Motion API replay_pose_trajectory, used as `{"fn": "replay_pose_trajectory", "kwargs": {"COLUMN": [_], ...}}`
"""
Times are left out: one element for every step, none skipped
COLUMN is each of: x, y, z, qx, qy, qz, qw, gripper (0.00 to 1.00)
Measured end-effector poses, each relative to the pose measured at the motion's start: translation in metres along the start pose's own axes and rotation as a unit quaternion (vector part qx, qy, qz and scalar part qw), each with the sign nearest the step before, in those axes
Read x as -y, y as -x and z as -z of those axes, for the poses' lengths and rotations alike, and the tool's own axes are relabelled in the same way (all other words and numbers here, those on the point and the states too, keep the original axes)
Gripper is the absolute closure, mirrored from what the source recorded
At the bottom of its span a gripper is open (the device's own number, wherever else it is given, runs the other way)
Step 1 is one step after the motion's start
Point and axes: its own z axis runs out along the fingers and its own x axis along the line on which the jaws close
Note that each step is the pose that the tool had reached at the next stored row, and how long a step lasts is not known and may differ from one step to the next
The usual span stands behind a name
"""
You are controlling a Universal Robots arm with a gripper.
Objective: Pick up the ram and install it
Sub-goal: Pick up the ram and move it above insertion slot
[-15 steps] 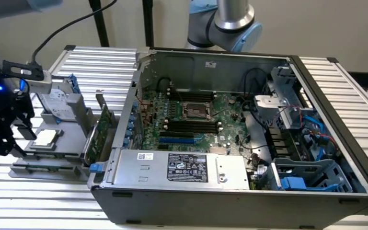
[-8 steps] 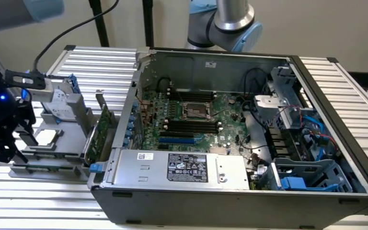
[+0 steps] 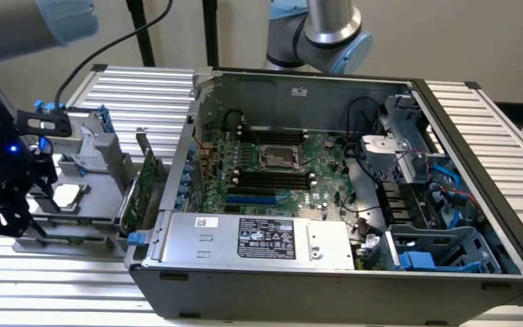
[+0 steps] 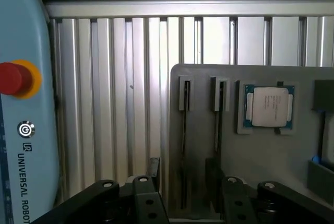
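In the wrist view a grey holder plate [image 4: 250,156] carries two narrow slots. A thin dark stick stands on edge in each; I take these for the ram [image 4: 184,140], with the second stick [image 4: 219,130] beside it. My gripper [image 4: 182,174] is open above the plate, one black finger [image 4: 153,169] on each side of the nearer stick and neither touching it. In the exterior view the gripper [image 3: 7,218] hangs over the holder [image 3: 80,225] at the exterior view's left, outside the open computer case [image 3: 334,272]. Black memory slots [image 3: 271,178] lie on the motherboard.
A processor chip [image 4: 269,106] rests in a pocket of the holder. A taller green expansion card [image 3: 145,184] stands between the holder and the case wall. A light-blue teach pendant with a red button [image 4: 13,78] lies on the ribbed aluminium table [image 4: 115,104]. A second arm [image 3: 334,34] stands behind the case.
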Motion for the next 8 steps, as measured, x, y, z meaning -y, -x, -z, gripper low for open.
{"fn": "replay_pose_trajectory", "kwargs": {"x": [0.0002, 0.0004, 0.0007, 0.0009, 0.0011, 0.0012, 0.0013, 0.0014], "y": [0.0, 0.0, 0.0, 0.0, 0.0, 0.0, 0.0, 0.0], "z": [-0.0018, -0.0036, -0.0054, -0.0072, -0.009, -0.0108, -0.0126, -0.0145], "qx": [0.0, 0.0, 0.0, 0.0, 0.0, 0.0, 0.0, 0.0], "qy": [0.0, 0.0, 0.0, 0.0, 0.0, 0.0, 0.0, 0.0], "qz": [-0.001, -0.002, -0.003, -0.003, -0.004, -0.006, -0.008, -0.01], "qw": [1.0, 1.0, 1.0, 1.0, 1.0, 1.0, 1.0, 0.9999], "gripper": [0.52, 0.52, 0.52, 0.52, 0.52, 0.52, 0.52, 0.52]}}
